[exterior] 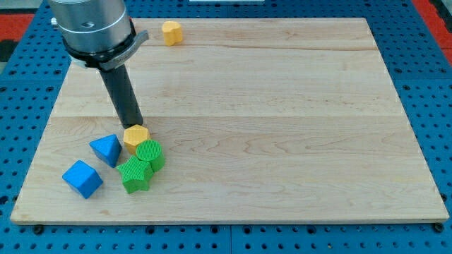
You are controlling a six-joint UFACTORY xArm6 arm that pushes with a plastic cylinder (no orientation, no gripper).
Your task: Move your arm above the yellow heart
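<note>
A yellow block (171, 32) that looks like a heart lies near the view's top edge of the wooden board (282, 106), left of centre. My tip (132, 125) stands far below it, at the lower left. The tip touches the top side of a second yellow block (136, 135), which looks hexagonal. The arm's grey body (92, 25) is at the view's top left, just left of the heart.
A green round block (150, 154) and a green star (134, 175) sit just below the yellow hexagon. A blue triangle (106, 149) lies to its left, and a blue cube (82, 178) further down left. A blue pegboard (424, 106) surrounds the board.
</note>
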